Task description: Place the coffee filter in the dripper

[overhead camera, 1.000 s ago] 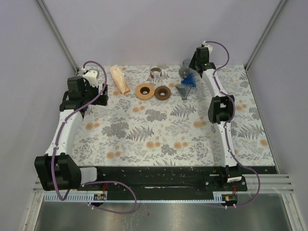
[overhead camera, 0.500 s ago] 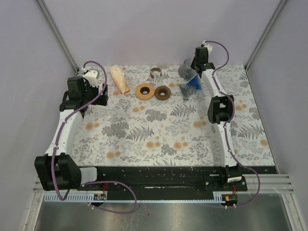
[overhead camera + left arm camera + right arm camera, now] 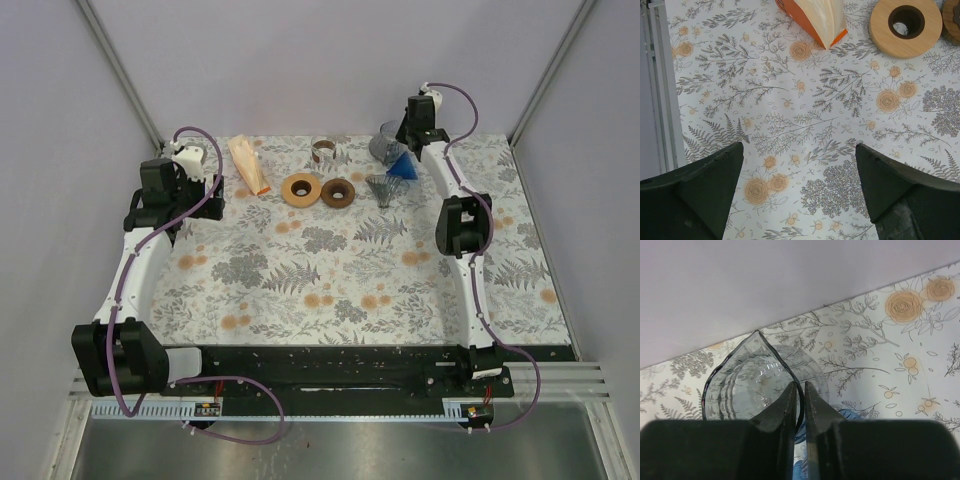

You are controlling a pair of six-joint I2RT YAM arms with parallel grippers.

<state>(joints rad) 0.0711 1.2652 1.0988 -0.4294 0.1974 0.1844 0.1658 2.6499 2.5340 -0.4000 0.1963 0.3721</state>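
1. right gripper (image 3: 800, 401): clenched on the rim of the glass jug (image 3: 752, 382), upper right of top view, close to back wall (image 3: 790, 280).
2. just below: blue item (image 3: 402, 168), wire stand (image 3: 381, 187).
3. further left, top centre: two wooden rings (image 3: 300, 189), side by side.
4. coffee filter (image 3: 816, 17): cream paper in orange sleeve, flat on tablecloth (image 3: 790, 100), upper left of centre, well apart from dripper.
5. left gripper (image 3: 799, 165): spread wide, holding nothing, over tablecloth at left.

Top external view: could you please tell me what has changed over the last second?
The right gripper, shut on the rim of the clear glass vessel, has carried it slightly toward the far wall. The left gripper, open, the orange filter pack, the light wooden ring and the dark wooden ring stayed put.
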